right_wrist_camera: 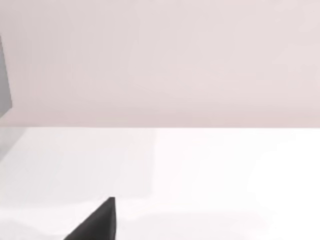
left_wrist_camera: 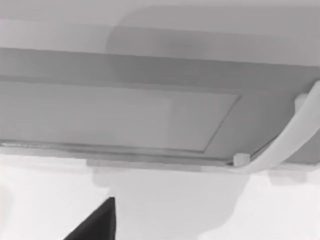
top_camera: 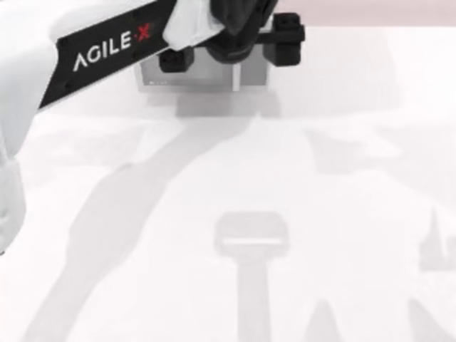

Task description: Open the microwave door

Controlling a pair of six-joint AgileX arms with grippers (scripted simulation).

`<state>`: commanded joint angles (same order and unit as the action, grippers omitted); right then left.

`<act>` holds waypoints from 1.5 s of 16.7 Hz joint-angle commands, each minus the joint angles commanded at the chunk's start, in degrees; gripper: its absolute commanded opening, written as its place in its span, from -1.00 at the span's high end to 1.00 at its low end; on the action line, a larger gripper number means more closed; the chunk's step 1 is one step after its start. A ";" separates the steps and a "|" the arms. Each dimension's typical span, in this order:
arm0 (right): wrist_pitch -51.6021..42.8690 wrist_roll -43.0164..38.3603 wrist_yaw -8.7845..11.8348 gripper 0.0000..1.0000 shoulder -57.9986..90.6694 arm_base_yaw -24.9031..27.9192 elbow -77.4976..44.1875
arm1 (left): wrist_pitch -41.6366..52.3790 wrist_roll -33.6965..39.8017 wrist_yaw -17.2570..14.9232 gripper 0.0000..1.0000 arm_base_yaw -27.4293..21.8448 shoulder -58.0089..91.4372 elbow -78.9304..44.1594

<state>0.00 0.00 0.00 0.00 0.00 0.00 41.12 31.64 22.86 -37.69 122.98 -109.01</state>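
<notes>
Clearly the left arm reaches across to the far side of the table [top_camera: 228, 214], where the microwave [top_camera: 153, 75] sits a little left of centre, mostly hidden under the arm. The left gripper [top_camera: 231, 46] hangs over the microwave's top front edge, its 2 black fingers spread well apart along the front, 1 finger [top_camera: 174, 60] to the left and the other to the right. It holds nothing.

From the left wrist view, the microwave door [left_wrist_camera: 120, 117] looks shut, its window flat against the body, and the light bar handle [left_wrist_camera: 295, 135] curves off the door at 1 edge. In the top view that handle [top_camera: 237, 77] stands at the door's right edge, just below the gripper.

The main risk, as a judgement, is a missed grasp: the fingers appear to straddle a span much wider than the handle, and whether they are lined up with the bar or sit above it is hard to tell, since the arm covers the spot. Closing off-line could pinch the door edge or slip off the bar. Pulling straight rather than along the hinge arc could drag the light microwave across the table instead of swinging the door.

The right arm is out of the top view; its wrist camera shows mostly bare table and wall.
</notes>
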 joint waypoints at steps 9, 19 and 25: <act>0.00 0.00 0.00 -1.00 0.00 0.00 0.00 | -6.73 -3.02 -2.13 -1.00 3.36 11.66 -5.91; 0.00 0.00 0.00 -1.00 0.00 0.00 0.00 | -7.11 -3.19 -2.25 -0.10 3.55 12.13 -6.20; 0.00 0.00 0.00 -1.00 0.00 0.00 0.00 | -7.11 -3.19 -2.25 0.81 3.55 12.13 -6.20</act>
<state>0.00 0.00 0.00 0.00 0.00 0.00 34.00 28.45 20.61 -34.13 135.11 -115.20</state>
